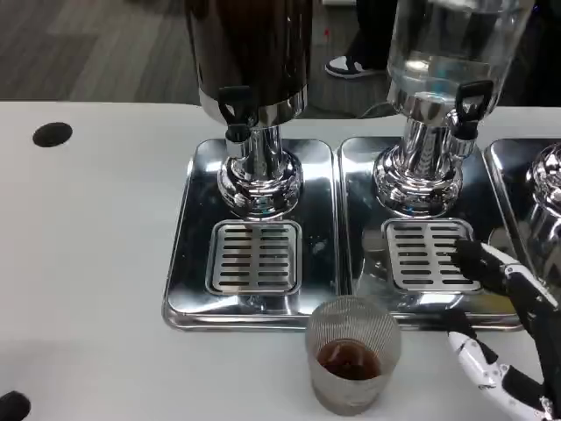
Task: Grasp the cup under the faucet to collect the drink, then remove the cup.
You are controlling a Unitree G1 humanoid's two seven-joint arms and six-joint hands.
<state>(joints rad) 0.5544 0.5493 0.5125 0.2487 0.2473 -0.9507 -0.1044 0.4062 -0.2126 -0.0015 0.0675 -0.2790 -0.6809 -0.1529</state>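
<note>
A ribbed cup [352, 353] holding dark drink stands on the white surface [96, 263] just in front of the dispenser trays, so removal seems nearly done; the right robot hand [501, 323] beside it is partly open, and closing.

Head camera looks steeply down, close above the table [88, 263].

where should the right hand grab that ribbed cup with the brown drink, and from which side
Grip the cup around its ribbed side wall at mid height, coming in from its right, where the right hand is partly open beside it. It stands upright with brown drink at the bottom, so a level sideways wrap probably suits better than a top grasp over the open mouth.
</note>
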